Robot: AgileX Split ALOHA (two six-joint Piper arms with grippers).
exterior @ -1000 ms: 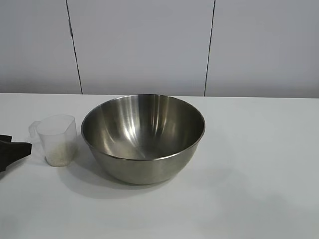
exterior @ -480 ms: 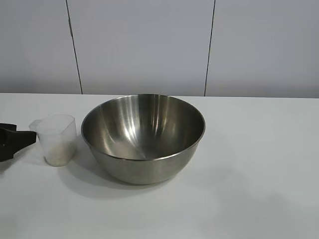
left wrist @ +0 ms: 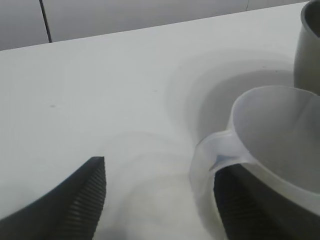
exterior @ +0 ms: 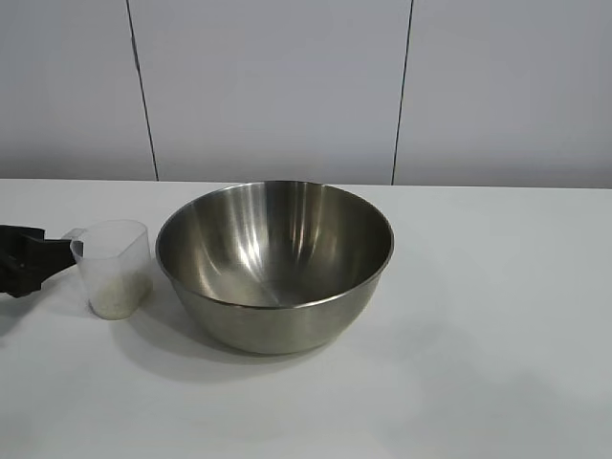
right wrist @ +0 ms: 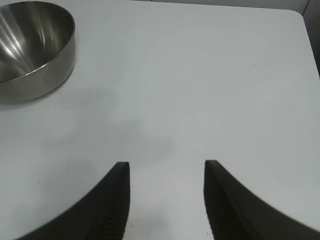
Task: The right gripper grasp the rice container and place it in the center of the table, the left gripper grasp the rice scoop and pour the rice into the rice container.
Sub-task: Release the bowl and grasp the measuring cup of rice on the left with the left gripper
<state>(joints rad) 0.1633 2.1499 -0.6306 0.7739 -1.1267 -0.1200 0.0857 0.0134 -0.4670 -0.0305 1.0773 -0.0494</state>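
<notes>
At far left, left gripper [exterior: 43, 256] spread, one finger under the scoop [exterior: 113, 268] handle – not yet pinching. Bowl [exterior: 274, 265] just right, mid-counter [exterior: 497, 316]. Right gripper [right wrist: 166, 200] spread, empty – well clear, so left nearer.

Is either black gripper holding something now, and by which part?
Nothing is held. The open left gripper straddles the clear plastic scoop's tab handle without closing; the right gripper is open over bare table.

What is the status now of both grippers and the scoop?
Left gripper open, jaws straddling tab handle of small clear plastic rice scoop. Scoop upright beside big steel bowl. Right gripper open, holding nothing. Nothing in the way.
</notes>
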